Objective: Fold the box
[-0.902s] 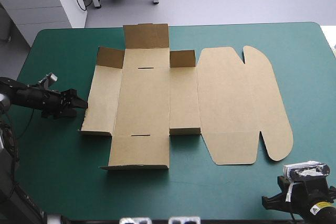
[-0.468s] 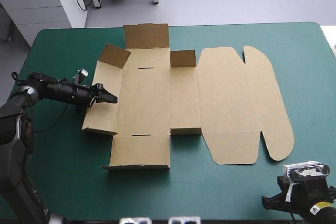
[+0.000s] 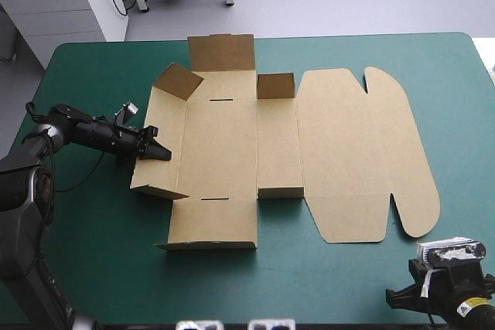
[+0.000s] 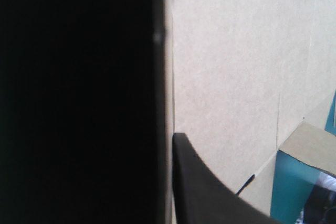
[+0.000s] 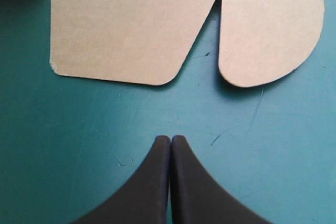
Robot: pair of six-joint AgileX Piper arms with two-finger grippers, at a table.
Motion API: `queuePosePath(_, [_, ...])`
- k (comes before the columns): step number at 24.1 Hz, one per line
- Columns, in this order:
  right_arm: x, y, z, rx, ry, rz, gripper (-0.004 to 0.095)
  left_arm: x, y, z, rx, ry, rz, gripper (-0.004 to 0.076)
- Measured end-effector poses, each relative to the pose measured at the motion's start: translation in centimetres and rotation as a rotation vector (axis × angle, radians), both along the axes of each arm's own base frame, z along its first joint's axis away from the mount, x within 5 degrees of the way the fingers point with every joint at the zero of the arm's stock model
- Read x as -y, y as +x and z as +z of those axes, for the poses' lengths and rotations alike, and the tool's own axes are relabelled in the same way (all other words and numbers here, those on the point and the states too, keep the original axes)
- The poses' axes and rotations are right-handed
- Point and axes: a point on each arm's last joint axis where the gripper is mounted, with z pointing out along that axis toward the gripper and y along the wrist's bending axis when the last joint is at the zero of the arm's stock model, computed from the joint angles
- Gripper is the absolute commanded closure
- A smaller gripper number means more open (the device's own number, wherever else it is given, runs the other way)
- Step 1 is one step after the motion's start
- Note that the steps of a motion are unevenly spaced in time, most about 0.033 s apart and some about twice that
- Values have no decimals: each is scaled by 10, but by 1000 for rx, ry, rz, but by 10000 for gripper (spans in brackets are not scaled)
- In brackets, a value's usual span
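At the left of the teal-green table [image 3: 85, 245], your left gripper [image 3: 158, 152] pointed toward the box [image 3: 224, 144]. Its black fingers were clamped on the box's nearest side panel [image 3: 155, 179], with the board's edge between them. In the left wrist view one black finger [image 4: 202, 187] pressed flat against the pale brown face of that panel. The other side of the sheet was in deep shadow, so the second finger could not be made out.

Ahead of those fingers the brown box lay spread open mid-table, mostly flat. Just beside the fingers, toward the table's far edge, a corner flap [image 3: 178, 81] tilted upward. Past it a far wall [image 3: 222, 53] and a smaller flap [image 3: 276, 85] stood raised. Farther ahead of the left fingers the wide lid [image 3: 348, 152] lay flat.

At the right, near the table's front edge, your right gripper [image 5: 170, 139] sat over bare cover. Its fingers were pressed together in a point, holding nothing. Ahead of them, well apart, lay the lid's front flap [image 5: 121, 35] and a rounded ear [image 5: 268, 30].
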Motion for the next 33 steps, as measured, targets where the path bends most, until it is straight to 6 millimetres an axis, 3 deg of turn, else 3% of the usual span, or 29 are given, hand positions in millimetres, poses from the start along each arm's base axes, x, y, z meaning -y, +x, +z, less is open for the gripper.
queuePosePath(4, [0,0,0,0,0,0,928,-3,7,15,62,105,-85,732])
queuePosePath(8, [0,0,0,1,0,0,928,0,20,57,241,348,-234,732])
queuePosePath(11, [0,0,0,3,0,-1,928,12,26,86,372,471,-342,732])
queuePosePath(17, [0,0,0,3,0,-1,928,54,32,149,642,638,-538,732])
queuePosePath(18, [0,0,0,3,0,-1,928,69,32,167,721,696,-589,732])
queuePosePath(21, [0,1,1,9,0,-2,928,97,29,195,854,772,-671,732])
queuePosePath(22, [0,1,1,10,0,-3,928,115,25,205,929,805,-725,732])
queuePosePath(29, [0,1,1,10,0,-3,928,224,-16,215,1150,962,-1030,732])
queuePosePath(33, [0,1,1,10,0,-3,928,262,-40,217,1249,981,-1118,732])
